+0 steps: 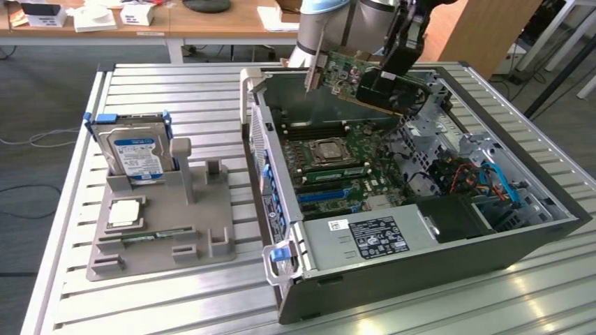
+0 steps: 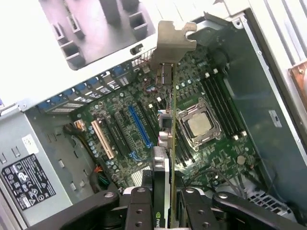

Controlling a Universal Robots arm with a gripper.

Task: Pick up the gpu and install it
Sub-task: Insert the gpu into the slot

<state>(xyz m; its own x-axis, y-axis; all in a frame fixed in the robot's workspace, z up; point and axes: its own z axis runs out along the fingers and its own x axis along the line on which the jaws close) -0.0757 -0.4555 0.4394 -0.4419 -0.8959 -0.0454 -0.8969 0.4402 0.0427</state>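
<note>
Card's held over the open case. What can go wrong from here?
The graphics card hangs beside the blue slot, not over it; lowered so, it could hit the processor socket. Its metal bracket could catch the case wall. The gripper pinches one end, so it may twist.

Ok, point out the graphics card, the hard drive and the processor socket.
graphics card (image 1: 347, 70), exterior view, green board.
hard drive (image 1: 137, 156), exterior view, blue-white label.
processor socket (image 2: 199, 125), wrist view, metal lid.
</note>
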